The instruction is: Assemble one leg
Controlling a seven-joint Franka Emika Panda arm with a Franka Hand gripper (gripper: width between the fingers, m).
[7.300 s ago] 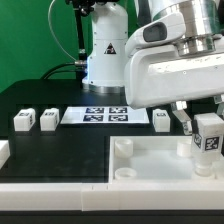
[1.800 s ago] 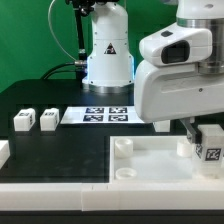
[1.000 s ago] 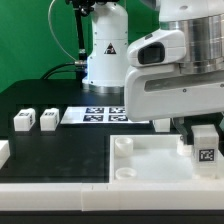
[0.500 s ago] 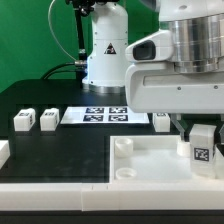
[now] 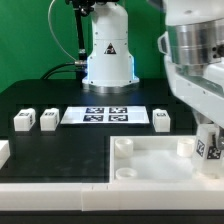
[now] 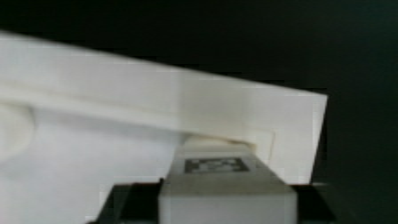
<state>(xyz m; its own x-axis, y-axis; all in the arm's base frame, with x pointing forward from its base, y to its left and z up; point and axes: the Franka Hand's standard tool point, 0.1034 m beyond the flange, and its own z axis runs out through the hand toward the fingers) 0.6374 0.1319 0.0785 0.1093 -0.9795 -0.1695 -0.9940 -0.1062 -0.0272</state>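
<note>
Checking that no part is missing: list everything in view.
loose legs: three, white, tagged; on the table, two at the exterior view's left of the marker board, one at its right.
held leg: one, white, tagged; at the tabletop corner, exterior view's right.
tabletop: one, white; table's front.
marker board: one, white with black tags; mid-table.
cut-off piece: one, white; exterior view's left edge, unidentifiable.
table: one, black.
robot base: one, white; at the back.
end effector: one; shut on the held leg.
</note>
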